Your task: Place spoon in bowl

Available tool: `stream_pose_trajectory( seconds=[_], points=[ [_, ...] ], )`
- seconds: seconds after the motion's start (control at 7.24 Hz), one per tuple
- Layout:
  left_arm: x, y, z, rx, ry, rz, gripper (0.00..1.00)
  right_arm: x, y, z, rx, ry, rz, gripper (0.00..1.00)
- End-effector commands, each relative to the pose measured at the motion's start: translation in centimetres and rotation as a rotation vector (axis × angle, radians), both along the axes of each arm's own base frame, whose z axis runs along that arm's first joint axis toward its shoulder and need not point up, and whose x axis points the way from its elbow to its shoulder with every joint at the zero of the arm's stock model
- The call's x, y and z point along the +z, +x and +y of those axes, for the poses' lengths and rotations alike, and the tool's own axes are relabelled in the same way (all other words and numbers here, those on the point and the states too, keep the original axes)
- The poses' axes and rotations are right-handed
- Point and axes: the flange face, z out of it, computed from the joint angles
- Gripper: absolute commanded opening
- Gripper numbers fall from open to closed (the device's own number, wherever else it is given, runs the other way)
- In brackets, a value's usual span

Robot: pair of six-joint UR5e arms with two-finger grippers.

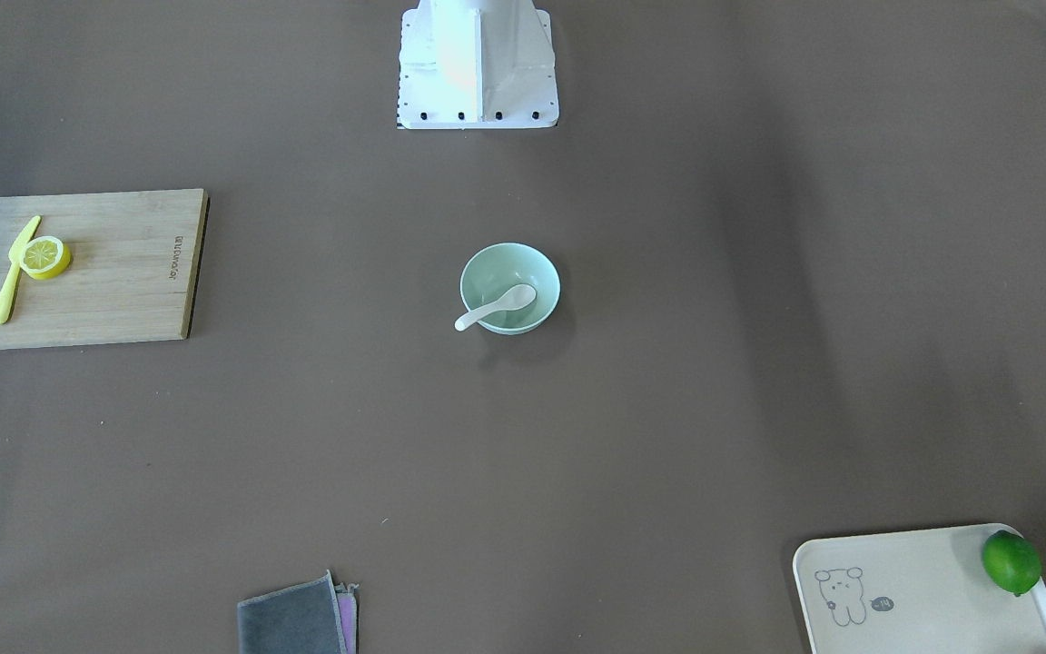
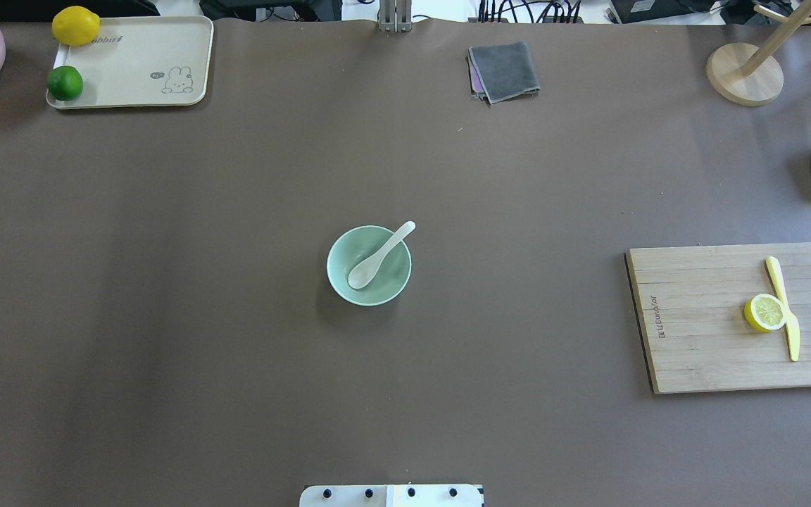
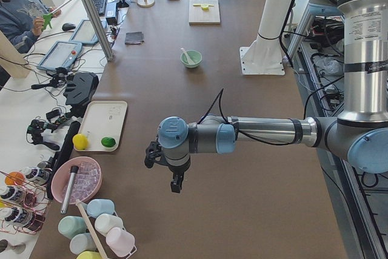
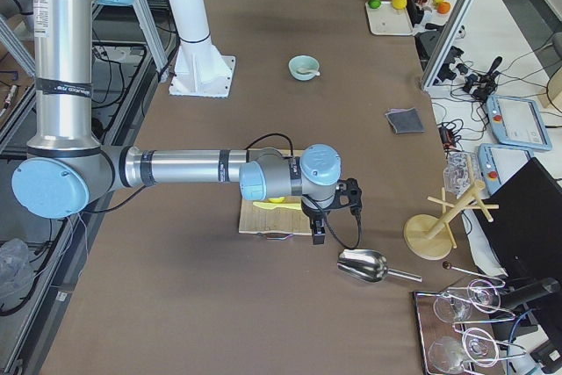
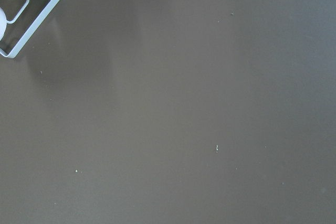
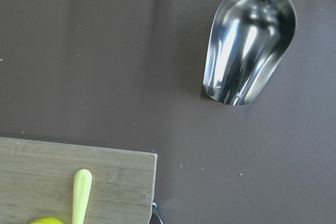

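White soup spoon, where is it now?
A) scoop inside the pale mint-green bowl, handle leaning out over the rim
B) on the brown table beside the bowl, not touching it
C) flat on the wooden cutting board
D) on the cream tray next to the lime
A: in the overhead view the white soup spoon has its scoop down inside the pale mint-green bowl and its handle sticking out past the rim.
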Motion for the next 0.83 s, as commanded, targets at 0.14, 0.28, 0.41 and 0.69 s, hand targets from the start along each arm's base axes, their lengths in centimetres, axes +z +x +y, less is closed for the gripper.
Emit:
stream_pose_trajectory(
  seconds=[0.14,0.28,0.41,0.69],
  points=[
    [-0.03,-0.14,0.19,-0.004,-0.001,-0.001,0.98,0.1,0.0,0.18,0.0,-0.003,-0.002,1.0],
    [0.17,-0.14,0.25,-0.004,-0.008,-0.001,0.98,0.03,0.0,0.11,-0.001,0.0,-0.002,1.0],
    [0.26,-0.14,0.27,-0.005,-0.012,-0.001,0.98,-0.05,-0.01,0.04,-0.001,0.002,-0.002,1.0],
    [0.31,-0.35,0.27,-0.003,-0.009,-0.03,0.98,-0.06,-0.01,0.03,-0.001,0.003,-0.002,1.0]
  ],
)
